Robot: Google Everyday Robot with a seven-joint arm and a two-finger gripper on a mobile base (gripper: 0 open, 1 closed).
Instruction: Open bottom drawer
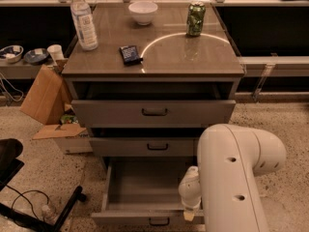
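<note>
Evidently gripper hangs above open bottom drawer (front-right corner).

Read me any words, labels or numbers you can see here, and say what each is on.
No text is readable.
Label on the water bottle: blurred, unreadable.
Print on the green can: too blurred to read.
Markings on the dark packet: too small to read.
The open bottom drawer: no marking shows; the gripper hangs over its front right corner.

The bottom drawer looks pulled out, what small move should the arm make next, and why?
The bottom drawer already stands well out, grey inside showing, and the gripper sits at its front edge, right of the handle. So probably ease the gripper back and clear.
</note>
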